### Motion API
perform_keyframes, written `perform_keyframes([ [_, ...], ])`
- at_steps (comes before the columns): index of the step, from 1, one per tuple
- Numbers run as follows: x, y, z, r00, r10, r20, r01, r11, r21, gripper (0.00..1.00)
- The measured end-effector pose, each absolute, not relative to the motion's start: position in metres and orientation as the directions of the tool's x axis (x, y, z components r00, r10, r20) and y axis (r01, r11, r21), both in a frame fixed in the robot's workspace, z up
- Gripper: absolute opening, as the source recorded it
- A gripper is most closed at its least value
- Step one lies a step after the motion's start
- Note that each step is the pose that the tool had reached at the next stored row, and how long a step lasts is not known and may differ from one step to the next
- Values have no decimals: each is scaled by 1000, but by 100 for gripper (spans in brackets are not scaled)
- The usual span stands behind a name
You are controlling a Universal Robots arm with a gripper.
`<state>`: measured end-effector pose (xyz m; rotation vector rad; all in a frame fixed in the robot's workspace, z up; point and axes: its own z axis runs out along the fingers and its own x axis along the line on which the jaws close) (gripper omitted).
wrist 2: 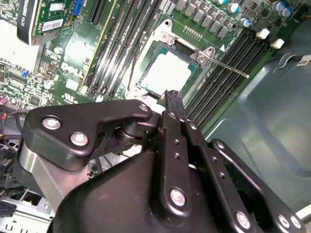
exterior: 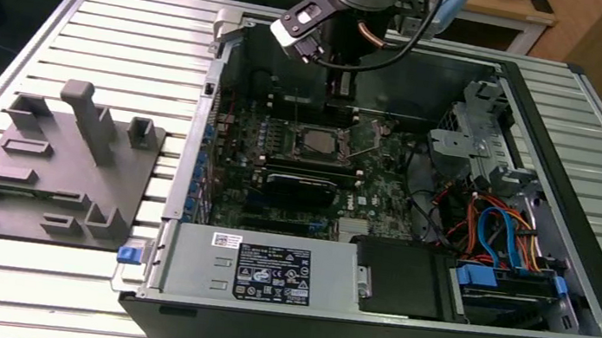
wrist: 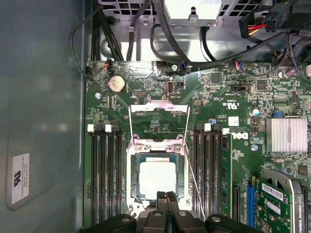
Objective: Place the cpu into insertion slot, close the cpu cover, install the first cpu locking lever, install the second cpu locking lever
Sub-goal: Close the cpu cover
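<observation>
The cpu (wrist: 156, 178) lies flat in the insertion slot (wrist: 132, 180), its pale silver face up; it also shows in the second wrist view (wrist 2: 167, 75). The cpu cover (wrist: 159, 105) is swung open, off the slot. A thin locking lever (wrist: 193, 182) stands free beside the slot, seen as a rod (wrist 2: 228, 68). My gripper (wrist: 165, 198) is shut with nothing in it, its tips hovering above the board near the slot. In the exterior view the gripper (exterior: 340, 97) hangs inside the case above the slot (exterior: 315, 141).
Black memory slots (wrist: 107, 174) flank the socket on both sides. A finned silver heatsink (wrist: 286, 135) and cables (wrist: 160, 29) lie nearby. The case wall (wrist: 43, 121) is close. A grey fixture (exterior: 57, 163) sits outside the case at the exterior view's left.
</observation>
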<state>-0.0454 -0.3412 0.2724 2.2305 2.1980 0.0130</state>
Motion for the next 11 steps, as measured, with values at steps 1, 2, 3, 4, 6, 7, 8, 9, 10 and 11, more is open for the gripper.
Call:
perform_keyframes([
  [1, -45, -341, 273, 15, 1000, -1, 1000, -15, 13, 11],
  [2, -45, -341, 273, 15, 1000, -1, 1000, -15, 13, 11],
  [3, -45, -341, 273, 15, 1000, -1, 1000, -15, 13, 11],
  [4, -45, -341, 273, 15, 1000, -1, 1000, -15, 13, 11],
  [6, -35, -341, 273, 15, 1000, -1, 1000, -15, 13, 11],
  [7, -35, -341, 273, 15, 1000, -1, 1000, -15, 13, 11],
  [8, -35, -341, 273, 15, 1000, -1, 1000, -15, 13, 11],
  [9, -35, -341, 273, 15, 1000, -1, 1000, -15, 13, 11],
  [10, -35, -341, 273, 15, 1000, -1, 1000, -15, 13, 11],
  [11, -34, -341, 273, 15, 1000, -1, 1000, -15, 13, 11],
])
